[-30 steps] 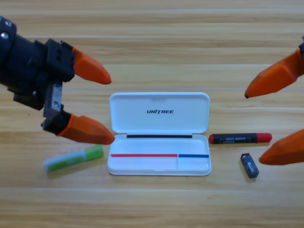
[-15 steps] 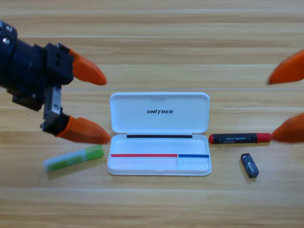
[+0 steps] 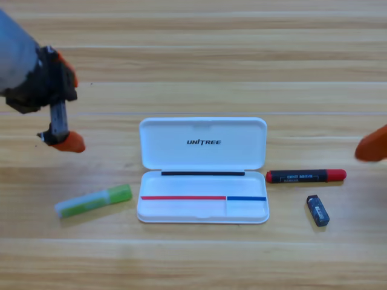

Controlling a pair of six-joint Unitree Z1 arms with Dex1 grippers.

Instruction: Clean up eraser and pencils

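Observation:
The open white case lies in the middle of the table, its lid folded back and its tray toward the front. The lime green pencil lies flat to the left of the tray. To the tray's right lies the red pencil with its black label band, and the small dark eraser sits just in front of it. My left gripper is open and holds nothing, up at the left edge, well behind the green pencil. Only an orange bit of my right gripper shows at the right edge, behind the red pencil.
Bare wooden table stretches behind the case and along the front edge. Nothing lies inside the case tray.
Both arms have drawn back toward the picture's edges: the left gripper moved left and turned, the right one slid almost out of view. The pencils, eraser and case have not moved.

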